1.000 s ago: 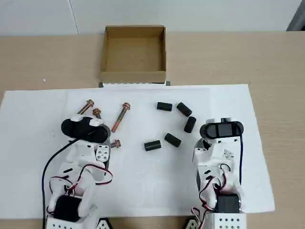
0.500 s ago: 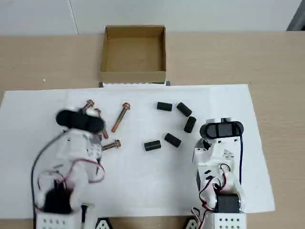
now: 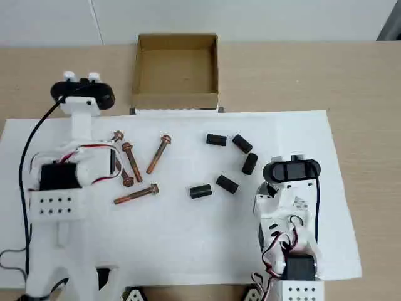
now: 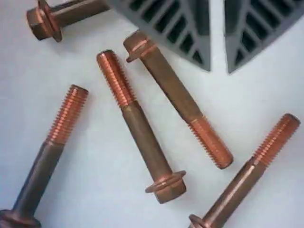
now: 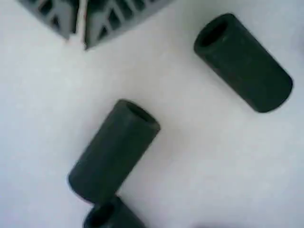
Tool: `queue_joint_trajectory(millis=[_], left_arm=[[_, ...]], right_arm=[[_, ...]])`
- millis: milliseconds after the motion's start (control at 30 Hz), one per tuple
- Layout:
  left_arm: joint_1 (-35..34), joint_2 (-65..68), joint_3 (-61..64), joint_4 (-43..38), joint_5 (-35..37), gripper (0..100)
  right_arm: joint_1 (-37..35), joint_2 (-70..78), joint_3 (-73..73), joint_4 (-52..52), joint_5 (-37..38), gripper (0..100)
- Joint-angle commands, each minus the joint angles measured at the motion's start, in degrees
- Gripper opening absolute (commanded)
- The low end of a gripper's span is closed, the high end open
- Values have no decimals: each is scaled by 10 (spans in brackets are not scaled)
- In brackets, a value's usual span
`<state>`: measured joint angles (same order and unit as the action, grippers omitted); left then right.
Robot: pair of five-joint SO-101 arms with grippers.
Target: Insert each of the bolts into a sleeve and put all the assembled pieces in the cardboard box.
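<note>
Left arm [image 3: 80,122] swung toward 10 o'clock; left gripper [image 4: 219,66] slightly parted, empty, over bolts [image 4: 142,128]. Right gripper [image 5: 80,42] closed, empty, by sleeves [image 5: 114,152]. Bolts likely stiff, slick: pinch mid-shank.

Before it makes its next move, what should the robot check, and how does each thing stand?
1. Bolts lying loose, none gripped: ok.
2. Sleeves lying apart from the bolts, free to pick: ok.
3. Cardboard box open and empty: ok.
4. Left hand empty, over the bolts: ok.
5. Right hand empty, near the sleeves: ok.
6. Any bolt already in a sleeve: not ok, none yet.
</note>
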<state>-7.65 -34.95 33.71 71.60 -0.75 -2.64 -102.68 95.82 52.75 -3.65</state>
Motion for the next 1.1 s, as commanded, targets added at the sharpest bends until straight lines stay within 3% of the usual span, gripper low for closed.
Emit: queue_joint_trajectory(millis=[0,300,533,733,867,1067], left_arm=[[-2,11,-27,4,4,8],[-2,77,-28,4,3,9],[-4,183,-116,86,3,62],[-6,239,-174,94,2,62],[-5,251,-184,96,0,64],[-3,255,-185,97,-17,65]], right_arm=[[0,-14,-7,6,7,4],[-16,43,-171,65,19,4],[-44,305,-353,68,20,4],[-73,574,-549,73,25,4],[-78,735,-692,135,81,4],[-78,921,-909,222,243,28]])
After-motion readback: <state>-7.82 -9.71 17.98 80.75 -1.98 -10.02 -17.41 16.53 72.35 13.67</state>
